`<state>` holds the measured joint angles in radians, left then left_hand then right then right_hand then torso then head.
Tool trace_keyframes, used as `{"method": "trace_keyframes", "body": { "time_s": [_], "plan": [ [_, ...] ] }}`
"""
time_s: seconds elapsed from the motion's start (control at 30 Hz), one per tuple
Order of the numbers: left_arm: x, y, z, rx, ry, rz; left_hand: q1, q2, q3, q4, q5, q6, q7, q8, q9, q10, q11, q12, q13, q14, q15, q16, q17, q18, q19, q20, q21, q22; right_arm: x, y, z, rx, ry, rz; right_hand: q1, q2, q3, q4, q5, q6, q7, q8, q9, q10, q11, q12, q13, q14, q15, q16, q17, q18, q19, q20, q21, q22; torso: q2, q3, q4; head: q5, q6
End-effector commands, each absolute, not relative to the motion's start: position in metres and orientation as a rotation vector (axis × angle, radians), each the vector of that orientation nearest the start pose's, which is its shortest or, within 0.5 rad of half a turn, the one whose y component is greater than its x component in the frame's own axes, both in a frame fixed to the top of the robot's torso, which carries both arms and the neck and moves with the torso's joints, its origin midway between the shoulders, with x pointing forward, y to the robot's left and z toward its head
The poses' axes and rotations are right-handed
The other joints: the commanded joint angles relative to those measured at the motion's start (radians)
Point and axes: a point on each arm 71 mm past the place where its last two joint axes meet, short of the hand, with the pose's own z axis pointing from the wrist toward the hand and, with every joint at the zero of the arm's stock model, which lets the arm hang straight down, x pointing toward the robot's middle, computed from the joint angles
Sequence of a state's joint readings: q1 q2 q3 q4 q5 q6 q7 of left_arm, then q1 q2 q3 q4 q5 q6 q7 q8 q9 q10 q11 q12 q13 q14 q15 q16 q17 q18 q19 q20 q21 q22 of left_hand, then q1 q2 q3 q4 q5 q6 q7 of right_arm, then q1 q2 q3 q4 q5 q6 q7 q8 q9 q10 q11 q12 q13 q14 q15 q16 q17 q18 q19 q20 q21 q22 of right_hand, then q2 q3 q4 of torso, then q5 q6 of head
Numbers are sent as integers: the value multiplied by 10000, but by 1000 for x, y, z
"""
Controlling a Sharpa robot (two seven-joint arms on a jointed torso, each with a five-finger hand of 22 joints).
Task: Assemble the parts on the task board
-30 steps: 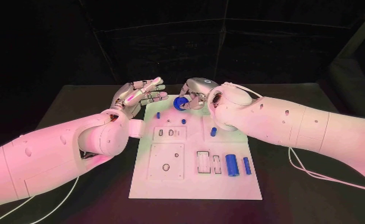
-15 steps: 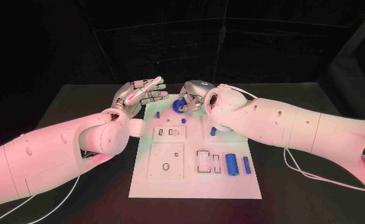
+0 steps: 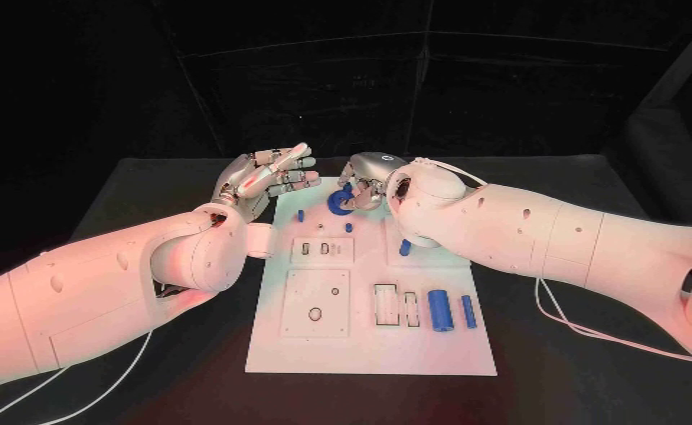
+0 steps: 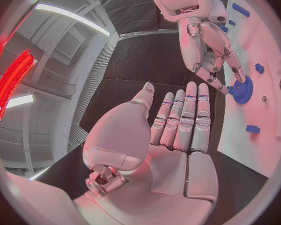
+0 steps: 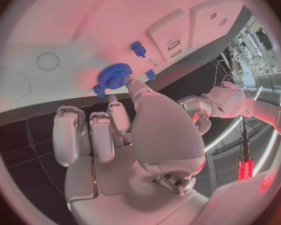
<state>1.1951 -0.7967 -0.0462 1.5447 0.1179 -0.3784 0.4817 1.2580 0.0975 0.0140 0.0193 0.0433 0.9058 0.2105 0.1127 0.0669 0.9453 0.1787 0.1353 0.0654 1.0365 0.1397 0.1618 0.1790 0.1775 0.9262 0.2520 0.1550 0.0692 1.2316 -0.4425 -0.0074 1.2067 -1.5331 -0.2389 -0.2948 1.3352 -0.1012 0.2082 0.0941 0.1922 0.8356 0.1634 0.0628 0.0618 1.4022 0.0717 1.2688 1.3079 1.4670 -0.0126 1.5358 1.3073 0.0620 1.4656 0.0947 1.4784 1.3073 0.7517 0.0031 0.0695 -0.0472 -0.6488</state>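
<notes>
While the right hand reaches over the far end of the white board, its fingertips touch a blue gear that sits at that end of the board. In the right wrist view the gear lies flat against the board, and one fingertip presses on its rim; the other fingers are curled beside it. I cannot tell for sure if the gear is really pinched or only touched.

The left hand is raised beside the far left corner of the board, with its fingers straight and close together and the thumb apart. It holds nothing. In the left wrist view the palm is flat and faces the camera.

Several small blue pieces are on the board. Two short pegs stand near the gear, and one more piece lies just beside the right forearm. Near the right edge, closer to the robot, a thick blue cylinder and a thinner one lie side by side, next to two rectangular slots.
</notes>
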Motion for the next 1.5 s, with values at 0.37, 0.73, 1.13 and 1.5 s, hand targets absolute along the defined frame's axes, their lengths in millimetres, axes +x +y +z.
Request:
{"method": "trace_keyframes", "body": {
  "time_s": [0.37, 0.73, 1.13, 1.5],
  "plan": [
    [486, 186, -177, -12011, 13113, -16134, 125, -7, 5, -64, 46, 70, -24, -69, -10, 89, -14, -52, -13, 29, 7, -67, 12, 53, 73, 7, -66, -12, 537, -92, -171, -1472, 16247, 5613, -156, 51, -158, 79, 219, 408, 21, 35, 57, 2, 33, 28, 198, 879, 115, 11, 1954, -163, -14, 99, 47, 466, -9, 4, -6, -32, 49],
    [485, 192, -177, -12039, 13054, -16018, 126, -3, -3, -70, 46, 71, -12, -79, -10, 88, -11, -63, -14, 29, 8, -79, 16, 53, 74, 8, -80, -14, 519, -172, -154, -77, 15331, 7087, -72, 79, -188, 48, 452, 673, 4, 117, 94, 9, 19, 40, 210, 870, 110, -8, 1917, -164, -6, 102, 51, 476, -17, 4, -64, -66, 115],
    [484, 193, -176, -12042, 13059, -16022, 126, -2, -5, -72, 46, 74, -15, -80, -10, 91, -11, -64, -13, 30, 8, -81, 17, 54, 75, 8, -84, -14, 517, -262, -153, 1069, 15718, 6735, -12, -37, -253, 1, 445, 717, -15, 111, 89, -6, 4, 17, 196, 875, 100, 3, 1942, -169, 5, 97, 59, 501, -2, 60, -183, -304, 336],
    [485, 192, -177, -12058, 13097, -16027, 126, 0, -8, -74, 46, 80, -19, -80, -9, 97, -11, -65, -12, 32, 8, -84, 19, 54, 77, 8, -88, -14, 524, -302, -160, 2018, 15979, 6533, 98, -72, -267, -57, 466, 685, -23, 73, 73, -18, -6, -3, 184, 873, 90, -2, 1935, -167, -1, 89, 54, 493, -9, 49, -138, -451, 410]
  ]
}}
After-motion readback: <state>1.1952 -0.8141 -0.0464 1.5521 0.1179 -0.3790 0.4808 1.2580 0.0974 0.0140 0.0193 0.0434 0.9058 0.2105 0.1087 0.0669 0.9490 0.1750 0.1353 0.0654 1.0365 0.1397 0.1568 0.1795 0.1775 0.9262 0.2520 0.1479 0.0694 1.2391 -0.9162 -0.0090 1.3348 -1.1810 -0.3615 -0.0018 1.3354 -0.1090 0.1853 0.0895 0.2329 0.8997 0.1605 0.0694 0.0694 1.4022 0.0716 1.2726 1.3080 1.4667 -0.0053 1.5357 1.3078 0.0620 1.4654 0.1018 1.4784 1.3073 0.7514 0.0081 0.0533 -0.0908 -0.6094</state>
